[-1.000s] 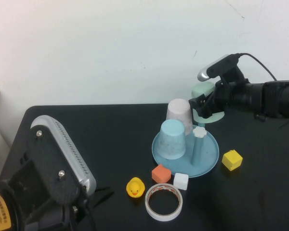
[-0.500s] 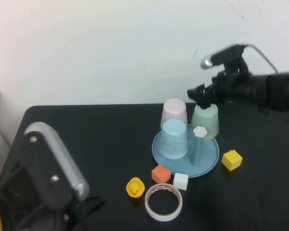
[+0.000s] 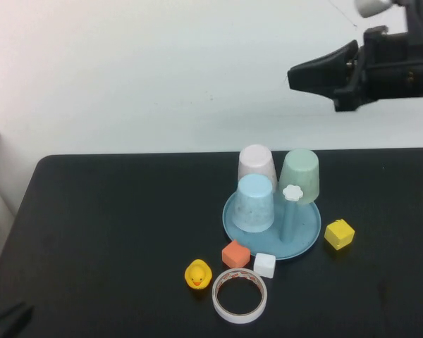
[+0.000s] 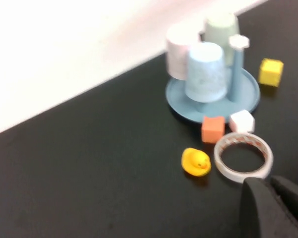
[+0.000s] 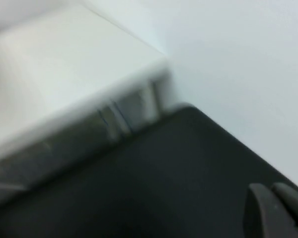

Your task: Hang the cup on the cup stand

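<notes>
The cup (image 3: 299, 176) sits upside down on the far right of the cup stand (image 3: 307, 239), apparently on a peg, so the hanging looks done. The right gripper (image 3: 296, 74) hangs high above it, fingers clenched and empty. The left gripper (image 4: 268, 191), also clenched, is at the near left.

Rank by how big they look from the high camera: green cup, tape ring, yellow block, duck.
1. Green cup
2. Tape ring, close behind
3. Yellow block and duck: look alike, unranked.
</notes>
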You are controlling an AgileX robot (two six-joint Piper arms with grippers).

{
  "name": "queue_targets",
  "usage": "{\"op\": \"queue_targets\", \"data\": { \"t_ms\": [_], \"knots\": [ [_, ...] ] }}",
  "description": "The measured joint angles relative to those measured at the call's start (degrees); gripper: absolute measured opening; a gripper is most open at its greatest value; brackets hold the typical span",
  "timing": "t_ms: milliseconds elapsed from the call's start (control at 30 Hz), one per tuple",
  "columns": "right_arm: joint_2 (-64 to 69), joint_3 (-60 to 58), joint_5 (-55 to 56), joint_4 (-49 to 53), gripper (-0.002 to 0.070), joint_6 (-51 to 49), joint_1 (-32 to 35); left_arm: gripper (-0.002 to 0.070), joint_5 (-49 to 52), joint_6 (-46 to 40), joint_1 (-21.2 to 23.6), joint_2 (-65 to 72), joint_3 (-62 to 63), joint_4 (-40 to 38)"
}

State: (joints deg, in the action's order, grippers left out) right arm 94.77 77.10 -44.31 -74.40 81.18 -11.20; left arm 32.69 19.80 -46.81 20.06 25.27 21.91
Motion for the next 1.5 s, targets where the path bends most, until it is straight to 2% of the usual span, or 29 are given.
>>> {"op": "queue_targets", "data": {
  "t_ms": [133, 267, 533, 900, 1067, 1233, 1367, 1500],
  "knots": [
    [-9.1, -10.3, -2.0, -11.7, 0.0001, 9.7, 0.0, 0.0, 0.0, 4.5, 0.0, -5.3, -3.3, 4.4],
    [-19.5, -21.4, -1.7, -20.1, 0.0, 19.2, 0.0, 0.0, 0.0, 4.9, 0.0, -7.1, -5.3, 5.5],
    [-38.3, -35.5, -1.1, -19.6, -0.0001, 22.6, 0.0, 0.0, 0.1, 5.1, 0.0, -7.2, -6.4, 6.0],
    [-64.7, -45.5, 7.0, -19.9, -0.0001, 23.9, 0.0, 0.0, 0.4, 5.3, 0.0, -7.2, -6.4, 6.0],
    [-72.8, -48.8, 6.7, -16.6, -0.0001, 23.7, 0.0, 0.0, 0.4, 5.3, 0.0, -7.2, -6.4, 6.0],
    [-79.3, -49.8, 2.2, -6.9, -0.0001, 22.5, 0.0, 0.0, 0.4, 5.3, 0.0, -7.2, -6.4, 6.0],
    [-82.3, -50.6, -1.5, 1.3, -0.0001, 15.1, 0.0, 0.0, 0.4, 5.3, 0.0, -7.2, -6.4, 6.0],
    [-83.3, -52.8, 5.4, 4.5, -0.0001, 12.1, 0.0, -0.0001, 0.4, 5.3, 0.0, -7.2, -6.4, 6.0]
  ]
}}
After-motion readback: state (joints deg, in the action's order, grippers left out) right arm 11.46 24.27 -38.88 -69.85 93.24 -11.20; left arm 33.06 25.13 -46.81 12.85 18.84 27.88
